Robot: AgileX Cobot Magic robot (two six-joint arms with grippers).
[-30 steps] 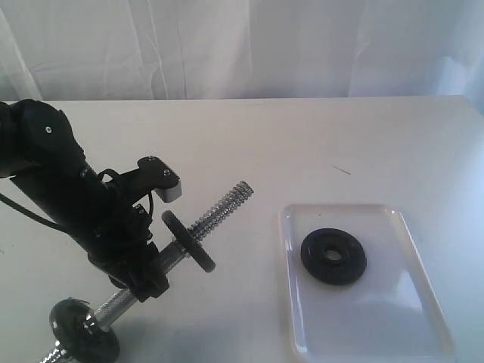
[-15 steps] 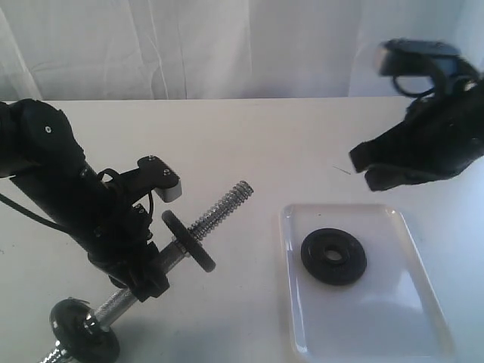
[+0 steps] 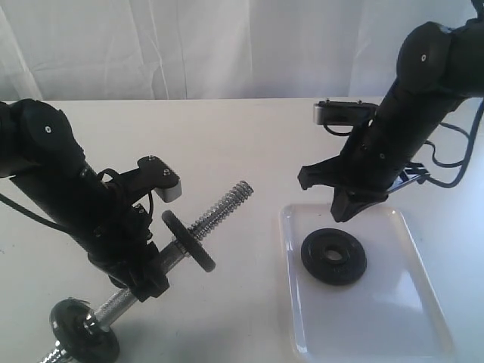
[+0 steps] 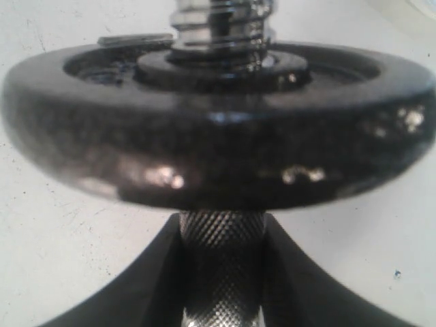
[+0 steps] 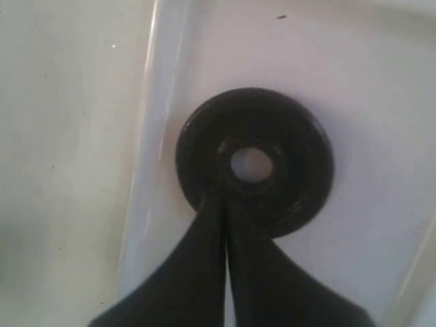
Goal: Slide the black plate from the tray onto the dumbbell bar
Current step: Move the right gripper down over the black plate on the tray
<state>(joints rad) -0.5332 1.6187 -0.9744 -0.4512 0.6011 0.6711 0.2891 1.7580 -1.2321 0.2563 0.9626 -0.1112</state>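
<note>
The black plate (image 3: 333, 256) lies flat in the white tray (image 3: 378, 325); in the right wrist view the black plate (image 5: 293, 150) shows its centre hole. My right gripper (image 3: 342, 212) hovers over the tray's far edge. Its fingers are shut with nothing between them, and the right gripper's tips (image 5: 226, 201) point at the plate's rim. My left gripper (image 3: 151, 276) is shut on the knurled middle of the dumbbell bar (image 3: 219, 208), held tilted with its threaded end towards the tray. Seen from the left wrist, the bar (image 4: 221, 272) sits between the jaws under a mounted black disc (image 4: 218, 150).
One black disc (image 3: 187, 240) sits on the bar just beyond my left gripper, another (image 3: 83, 342) at the bar's low end by the table's front edge. A white curtain hangs behind the white table (image 3: 249, 136).
My right arm has come in from the right and dropped towards the tray, stopping over its far edge near the plate. The left arm and bar have not moved.
</note>
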